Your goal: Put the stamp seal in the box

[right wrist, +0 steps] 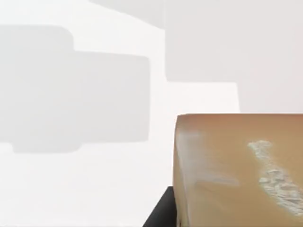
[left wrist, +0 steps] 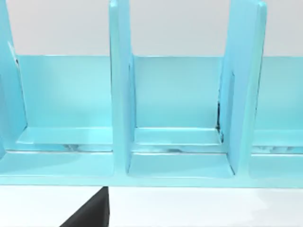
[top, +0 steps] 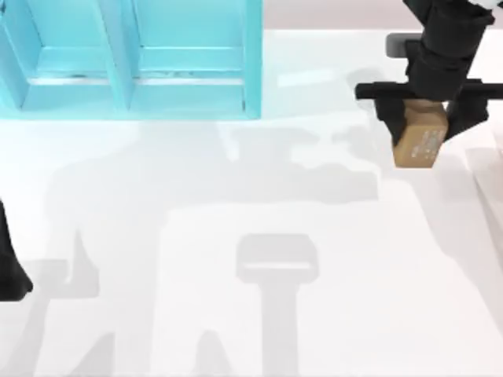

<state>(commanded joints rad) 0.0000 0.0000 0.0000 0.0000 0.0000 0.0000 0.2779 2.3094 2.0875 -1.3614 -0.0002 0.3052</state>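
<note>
The stamp seal (top: 420, 143) is a golden-brown block with a whitish carved pattern on one face. My right gripper (top: 425, 115) is shut on it at the table's far right, its black fingers clamping the block's upper end. The right wrist view shows the stamp seal (right wrist: 227, 165) up close, with a dark fingertip (right wrist: 160, 213) beside it. The box (top: 134, 59) is a light blue open container with upright dividers at the back left, well to the left of the seal. In the left wrist view the box (left wrist: 177, 165) shows three compartments side by side. My left arm (top: 9, 271) is parked at the left edge.
The white tabletop (top: 259, 196) stretches bare between the box and the right gripper, crossed by grey shadows of the arms. The box's tall dividers (left wrist: 120, 90) stand between its compartments.
</note>
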